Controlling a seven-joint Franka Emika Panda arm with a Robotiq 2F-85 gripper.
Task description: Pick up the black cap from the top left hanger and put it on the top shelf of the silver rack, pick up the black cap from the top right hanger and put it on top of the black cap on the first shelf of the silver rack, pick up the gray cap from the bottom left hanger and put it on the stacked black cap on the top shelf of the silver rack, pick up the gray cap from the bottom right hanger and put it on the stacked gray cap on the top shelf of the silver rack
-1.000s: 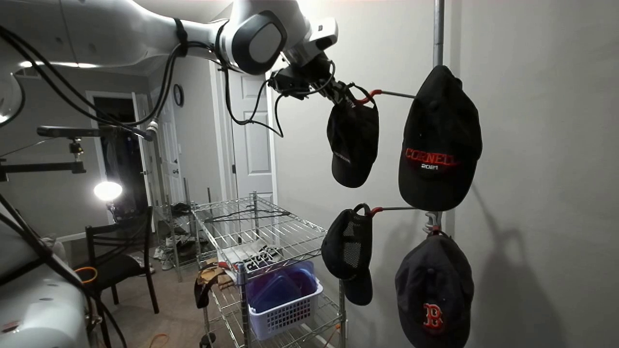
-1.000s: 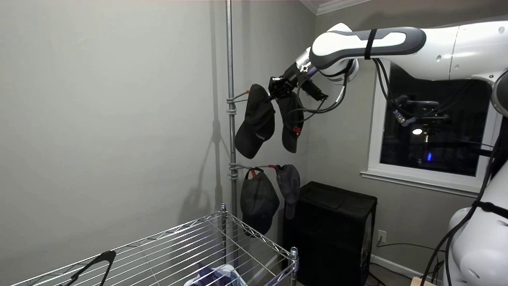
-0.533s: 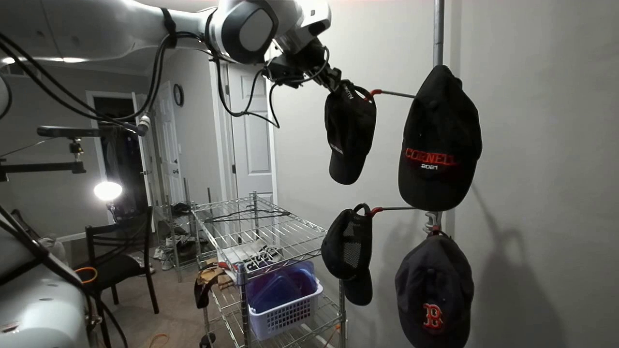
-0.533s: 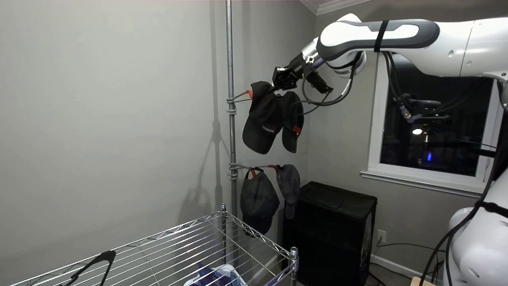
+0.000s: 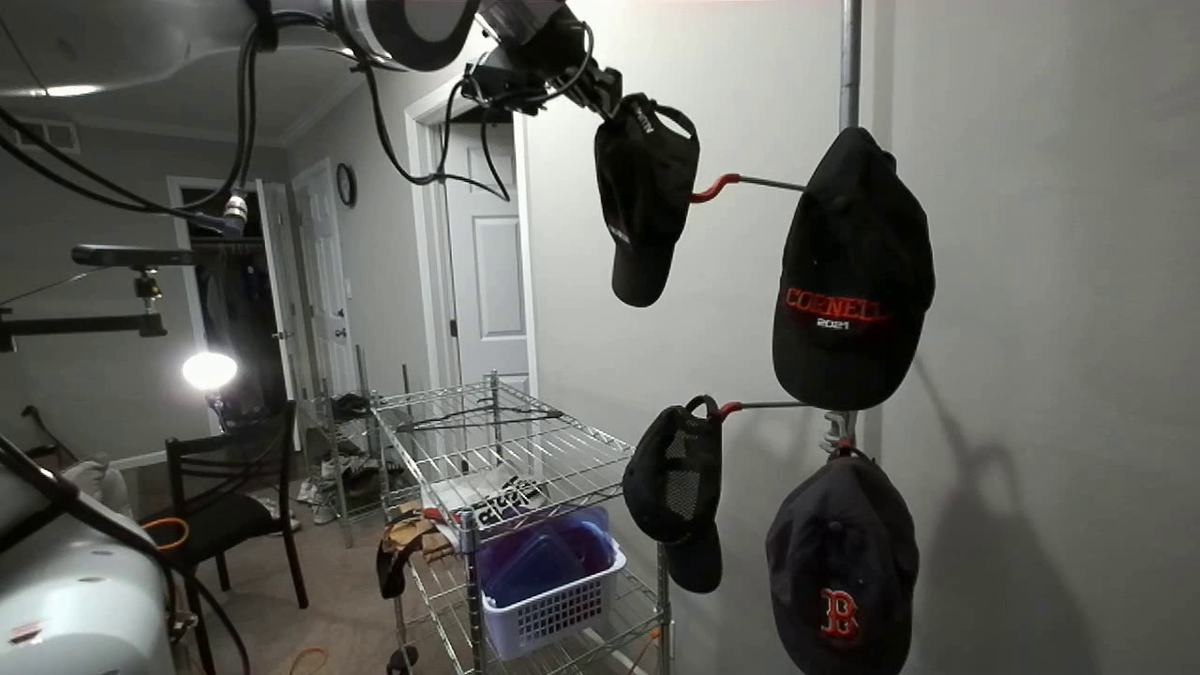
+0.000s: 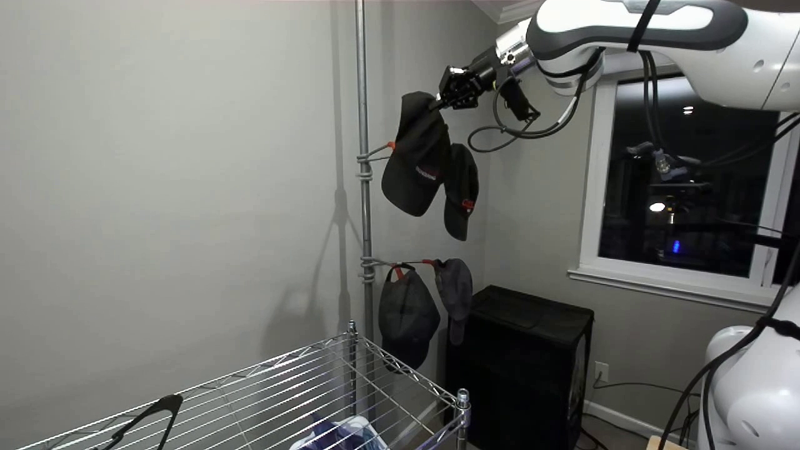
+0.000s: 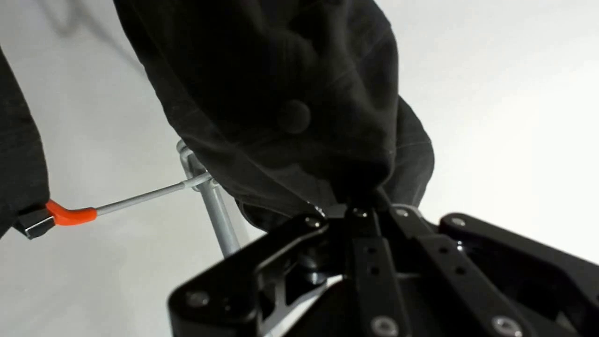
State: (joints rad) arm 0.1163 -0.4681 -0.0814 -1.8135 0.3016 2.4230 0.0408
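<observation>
Black cap (image 5: 647, 202): raised since the earlier frame, its strap now above the red tip of the top left hanger (image 5: 716, 187), brim down. My claw (image 6: 436, 104): fingers drawn nearly together; with it I hold the cap by its upper edge.

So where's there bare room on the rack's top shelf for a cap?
The top shelf is bare between the black clothes hanger and the corner posts nearest the pole. Around the pole is crowded: Cornell cap, B cap, mesh-backed cap, and the black cap in the fingers.
</observation>
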